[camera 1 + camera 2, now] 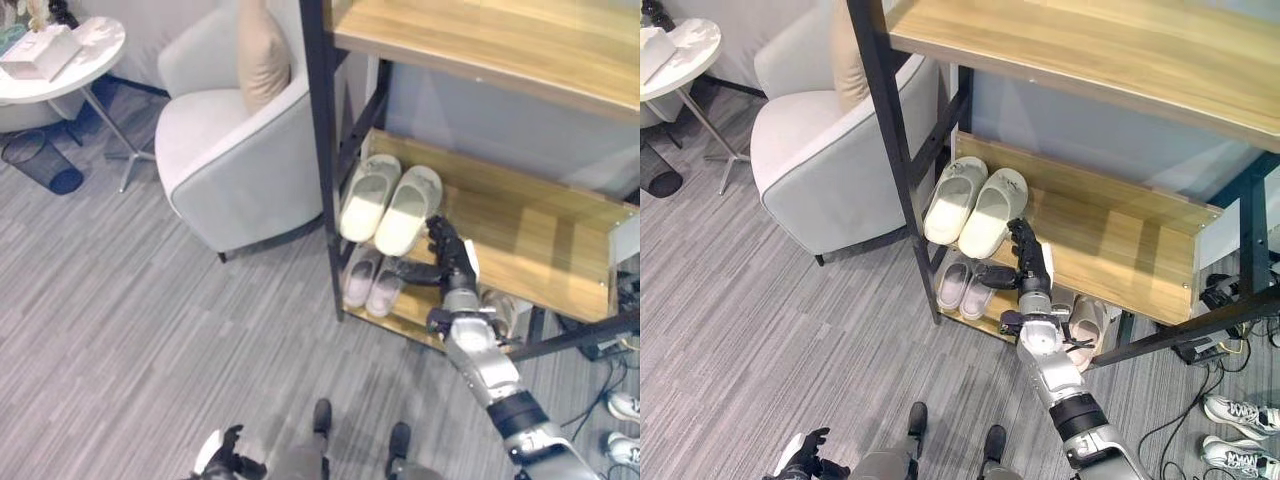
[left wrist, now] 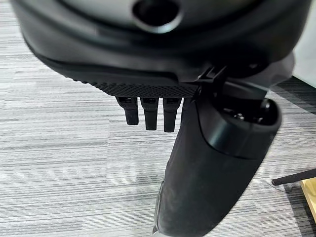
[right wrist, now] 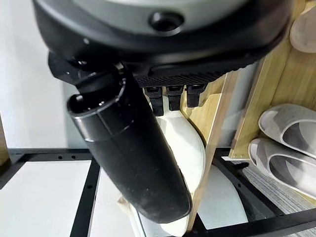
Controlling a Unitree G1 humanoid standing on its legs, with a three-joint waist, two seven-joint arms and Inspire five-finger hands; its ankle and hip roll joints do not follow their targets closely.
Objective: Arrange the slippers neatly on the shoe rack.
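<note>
Starting at far left: round white side desk [image 1: 95, 40] w/ thin metal legs, smooth top, a white tissue box [image 1: 42, 52] on it; dark mesh bin [image 1: 40, 160] on the floor beneath. Floor [image 1: 150, 330] is grey striped carpet, fine-lined texture. Next, a rounded pale-grey upholstered armchair [image 1: 225, 165] w/ a beige cushion [image 1: 262, 55] standing upright against its back.

Left robot hand [image 1: 232, 455] sits low at the bottom edge; in the left wrist view its fingers [image 2: 148, 111] hang straight and relaxed over the carpet, holding nothing.

Shoe rack [image 1: 322, 150]: black metal frame, light wood-grain shelves, flat boards. Middle shelf carries a pair of cream slippers [image 1: 388, 205], closed-toe, soft moulded look, side by side, toes pointing outward to the rack's front-left. Bottom shelf: a smaller pair of pale pinkish-grey slippers [image 1: 372, 280], also side by side, plus one more light slipper [image 1: 1085, 325] further right, partly hidden behind the arm.

Right robot hand [image 1: 447, 258] is at the middle shelf's front edge, just beside the right cream slipper; fingers extended, thumb spread, grasping nothing. Whether it touches the slipper — can't tell.

Far right on the floor: white sneakers [image 1: 1240, 430].
</note>
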